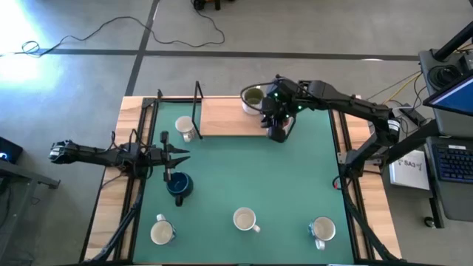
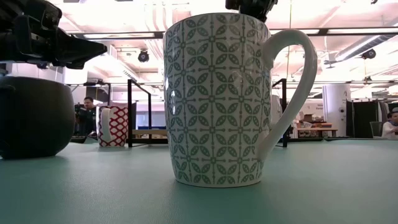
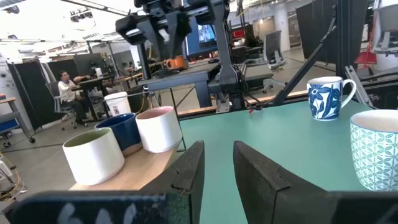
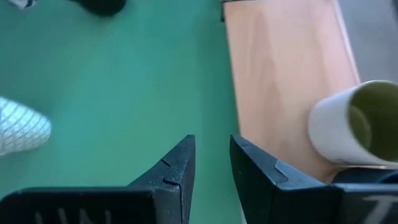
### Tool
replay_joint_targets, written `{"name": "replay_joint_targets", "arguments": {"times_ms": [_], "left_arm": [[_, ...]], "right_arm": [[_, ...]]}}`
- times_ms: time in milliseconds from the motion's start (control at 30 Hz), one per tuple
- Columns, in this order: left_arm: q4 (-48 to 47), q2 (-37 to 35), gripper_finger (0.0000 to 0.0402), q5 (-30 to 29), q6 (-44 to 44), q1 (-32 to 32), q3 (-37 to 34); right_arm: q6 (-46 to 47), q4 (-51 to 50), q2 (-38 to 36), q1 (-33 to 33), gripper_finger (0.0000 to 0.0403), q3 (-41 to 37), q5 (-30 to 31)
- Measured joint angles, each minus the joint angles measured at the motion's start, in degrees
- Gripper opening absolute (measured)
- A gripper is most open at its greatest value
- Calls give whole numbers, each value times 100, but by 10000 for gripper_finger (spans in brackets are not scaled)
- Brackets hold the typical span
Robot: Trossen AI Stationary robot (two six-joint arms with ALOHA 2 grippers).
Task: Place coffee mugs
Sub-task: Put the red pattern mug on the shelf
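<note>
- Green mat (image 1: 295, 177) is covering the table, with a wooden board (image 1: 222, 117) lying at its far edge.
- Three mugs are sitting on the board by the left wrist view — an olive mug (image 3: 93, 154), a blue mug (image 3: 124, 126) and a pink mug (image 3: 158, 127) — so roughly three look placed.
- Five mugs are waiting on the mat: one by the rack (image 1: 185, 128), a dark mug (image 1: 179, 185) and three along the near edge (image 1: 244, 219).
- Right gripper (image 4: 211, 163) is hovering over the board's edge beside the olive mug, jaws narrow, holding nothing.
- Left gripper (image 3: 217, 158) is hanging by the dark mug — jaws narrow, empty.
</note>
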Motion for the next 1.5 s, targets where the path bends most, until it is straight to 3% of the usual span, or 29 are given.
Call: {"name": "replay_joint_targets", "arguments": {"times_ms": [200, 467, 633, 733, 900, 1100, 1233, 1500], "left_arm": [[93, 2, 68, -1, 0, -1, -1], [1739, 2, 68, 1, -64, 0, -4], [2148, -4, 68, 0, -84, 0, -2], [2145, -2, 68, 2, -145, -1, -4], [2157, -2, 68, 182, -1014, -1, -3], [2206, -2, 68, -43, -679, 0, -3], [2204, 8, 68, -363, -1182, 1, -2], [2038, 400, 68, -397, -1759, -1, 159]], "right_arm": [[223, -188, 0, 179, 89, 0, 3], [819, -402, 0, 230, 89, 0, 23], [855, -455, 0, 230, 89, 0, 23], [846, -457, 0, 228, 89, 0, 25], [895, -470, 0, 228, 89, 0, 25], [1062, -680, 0, 228, 89, -2, 26], [1142, -844, 0, 228, 89, -2, 28], [1213, -1159, 0, 254, 89, -11, 30]]}}
